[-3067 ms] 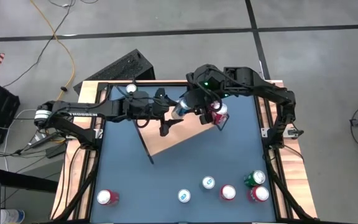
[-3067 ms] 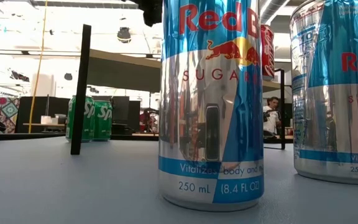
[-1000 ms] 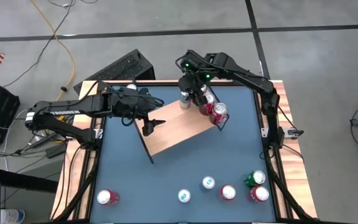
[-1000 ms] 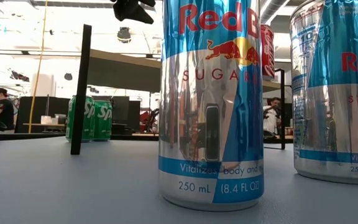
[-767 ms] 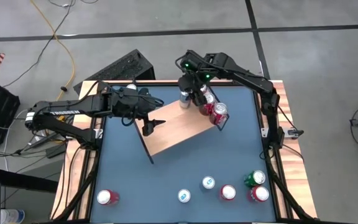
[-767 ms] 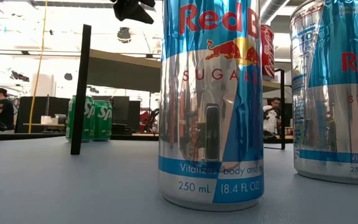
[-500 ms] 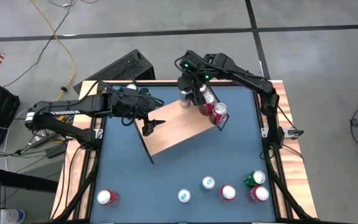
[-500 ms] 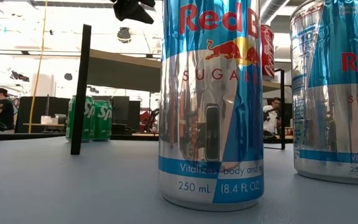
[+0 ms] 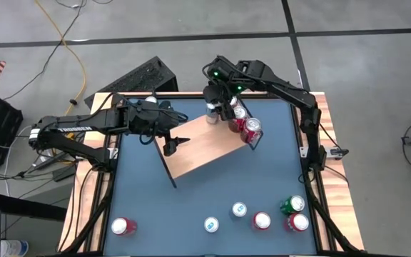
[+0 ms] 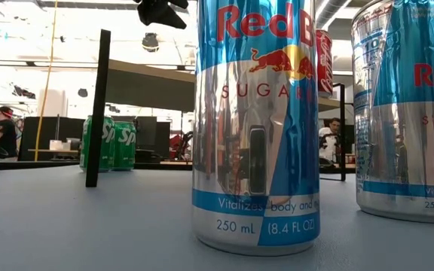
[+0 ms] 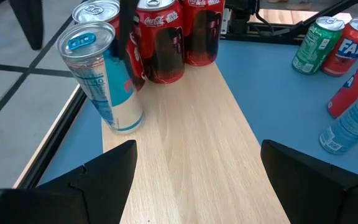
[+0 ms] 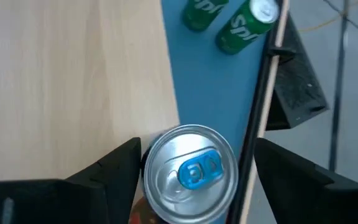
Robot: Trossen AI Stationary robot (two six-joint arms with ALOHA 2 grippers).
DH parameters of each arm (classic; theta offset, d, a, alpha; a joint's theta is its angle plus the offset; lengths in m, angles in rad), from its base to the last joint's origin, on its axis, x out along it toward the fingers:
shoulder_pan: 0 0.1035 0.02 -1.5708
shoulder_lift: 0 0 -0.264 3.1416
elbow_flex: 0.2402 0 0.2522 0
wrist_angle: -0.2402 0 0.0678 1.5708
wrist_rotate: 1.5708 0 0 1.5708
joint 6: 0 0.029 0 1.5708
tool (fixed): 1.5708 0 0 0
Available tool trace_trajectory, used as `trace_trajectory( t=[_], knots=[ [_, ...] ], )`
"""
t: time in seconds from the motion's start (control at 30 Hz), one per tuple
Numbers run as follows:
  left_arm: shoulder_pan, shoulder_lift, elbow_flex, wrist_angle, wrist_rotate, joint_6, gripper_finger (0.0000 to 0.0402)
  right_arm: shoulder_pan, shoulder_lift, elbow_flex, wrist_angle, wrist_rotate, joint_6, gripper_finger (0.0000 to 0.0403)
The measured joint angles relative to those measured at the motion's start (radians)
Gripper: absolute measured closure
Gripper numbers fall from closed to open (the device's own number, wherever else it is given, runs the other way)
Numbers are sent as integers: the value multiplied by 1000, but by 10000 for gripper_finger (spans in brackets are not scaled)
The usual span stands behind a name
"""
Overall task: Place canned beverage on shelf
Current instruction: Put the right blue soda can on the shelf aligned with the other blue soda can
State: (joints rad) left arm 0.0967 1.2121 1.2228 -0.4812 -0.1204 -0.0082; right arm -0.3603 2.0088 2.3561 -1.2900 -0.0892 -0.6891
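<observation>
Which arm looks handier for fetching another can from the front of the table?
Probably the left. Its open left gripper hovers empty over the shelf, while the right gripper sits around the blue can it just set down.

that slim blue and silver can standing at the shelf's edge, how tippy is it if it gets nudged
Probably quite tippy: the slim can is tall and narrow. It stands near the shelf edge, so a nudge may drop it off. Its glossy wall looks slippery, and on its side it would likely roll.

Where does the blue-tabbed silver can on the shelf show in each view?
High view: blue-tabbed can at the shelf's far end, under the right gripper.
Low view: not identifiable.
Left wrist view: upper left, on the shelf edge.
Right wrist view: bottom centre, between the open jaws.
Shared landmark: the red cola cans beside it.
</observation>
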Motion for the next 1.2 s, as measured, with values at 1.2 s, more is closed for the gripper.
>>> trace_trajectory(
  t=[1.2],
  knots=[
    [-110,-2,0,-7,0,-33,72,831,-217,-218,-172,175,820,112]
  ],
)
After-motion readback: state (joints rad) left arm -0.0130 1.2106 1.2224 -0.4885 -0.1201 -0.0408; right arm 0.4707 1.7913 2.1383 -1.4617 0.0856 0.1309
